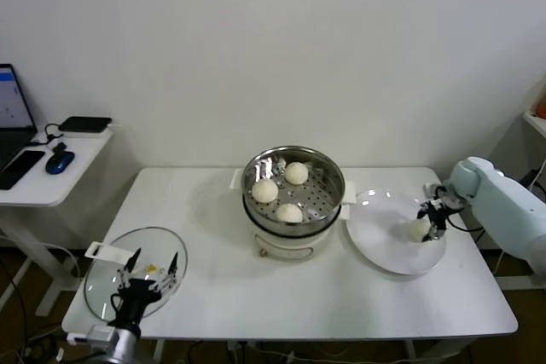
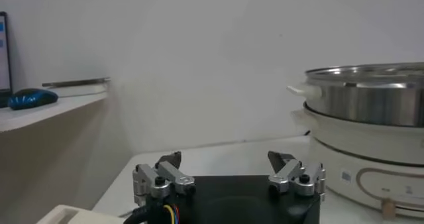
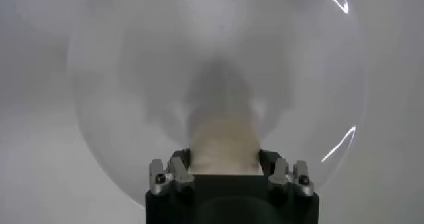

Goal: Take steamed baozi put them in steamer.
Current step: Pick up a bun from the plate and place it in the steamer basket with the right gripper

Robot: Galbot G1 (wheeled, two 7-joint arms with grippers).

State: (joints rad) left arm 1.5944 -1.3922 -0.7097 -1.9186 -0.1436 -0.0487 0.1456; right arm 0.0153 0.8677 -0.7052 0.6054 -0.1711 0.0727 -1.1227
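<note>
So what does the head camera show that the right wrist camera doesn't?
Only the head view shows the steamer with three baozi inside, the glass lid at the table's left front, the left gripper open over it, and a side desk with a mouse.

Only the right wrist view shows, close up, the right gripper closed around the last bun's sides.

Both show that bun on the white plate, with the right gripper on it.

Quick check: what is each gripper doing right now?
Left gripper: open, holding nothing, above the glass lid.
Right gripper: shut on the last baozi on the white plate.
</note>
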